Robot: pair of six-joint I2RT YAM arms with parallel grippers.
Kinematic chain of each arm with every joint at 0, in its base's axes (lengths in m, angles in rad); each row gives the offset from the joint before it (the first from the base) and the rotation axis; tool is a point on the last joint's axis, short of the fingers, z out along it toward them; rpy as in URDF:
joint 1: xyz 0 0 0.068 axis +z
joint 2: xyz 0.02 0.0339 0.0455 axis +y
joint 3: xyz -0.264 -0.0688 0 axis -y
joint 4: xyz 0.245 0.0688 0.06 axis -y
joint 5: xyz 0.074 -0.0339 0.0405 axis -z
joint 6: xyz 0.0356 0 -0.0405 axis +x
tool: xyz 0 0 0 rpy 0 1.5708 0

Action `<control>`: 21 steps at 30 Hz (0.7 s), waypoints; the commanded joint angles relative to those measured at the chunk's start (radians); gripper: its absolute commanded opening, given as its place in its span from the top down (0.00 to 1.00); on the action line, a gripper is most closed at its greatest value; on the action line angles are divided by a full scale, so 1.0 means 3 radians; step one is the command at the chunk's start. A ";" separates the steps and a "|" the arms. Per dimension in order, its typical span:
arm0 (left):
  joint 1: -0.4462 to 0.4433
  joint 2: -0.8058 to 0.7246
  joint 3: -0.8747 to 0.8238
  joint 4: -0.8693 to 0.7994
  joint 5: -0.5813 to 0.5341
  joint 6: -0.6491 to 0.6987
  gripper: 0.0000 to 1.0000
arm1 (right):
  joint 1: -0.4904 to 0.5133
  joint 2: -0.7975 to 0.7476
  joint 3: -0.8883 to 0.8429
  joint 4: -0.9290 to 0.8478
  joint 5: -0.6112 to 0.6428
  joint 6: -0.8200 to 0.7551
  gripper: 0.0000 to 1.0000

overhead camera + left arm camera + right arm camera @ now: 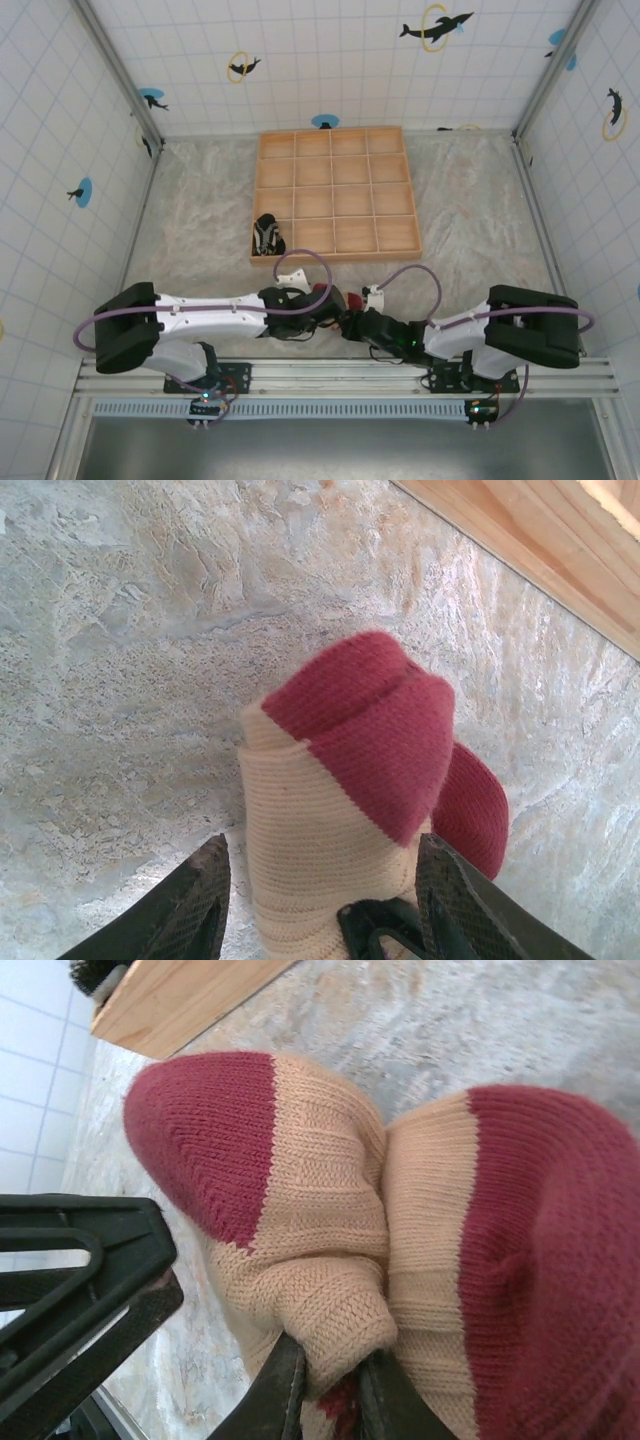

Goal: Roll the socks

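Note:
The tan sock [310, 820] with dark red toe and heel lies bunched on the marbled tabletop between the two arms, a little red of the sock [323, 291] showing from above. My left gripper [322, 865] is open and straddles it, with a gap on the left side. My right gripper [330, 1375] is shut, pinching a fold of the tan sock [320, 1200]. The two grippers, left [322, 303] and right [352, 320], meet near the table's front edge. The black-and-white striped sock [266, 236] lies in the wooden tray's front-left cell.
The wooden grid tray [336, 190] stands at the middle back, and its edge [540, 550] lies just beyond the tan sock. Tiled walls enclose the table on three sides. The left gripper's black finger [80, 1280] shows beside the sock in the right wrist view.

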 commanded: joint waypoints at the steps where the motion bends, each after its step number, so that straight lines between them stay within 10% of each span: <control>1: -0.0025 -0.0098 -0.0112 0.0080 -0.0199 0.0040 0.49 | -0.0005 0.0060 -0.0154 -0.1400 -0.0236 0.0410 1.00; 21: -0.0024 0.0043 -0.0478 0.0898 0.0203 0.0529 0.51 | -0.0246 0.0048 -0.0557 -0.1186 -0.0620 0.0498 1.00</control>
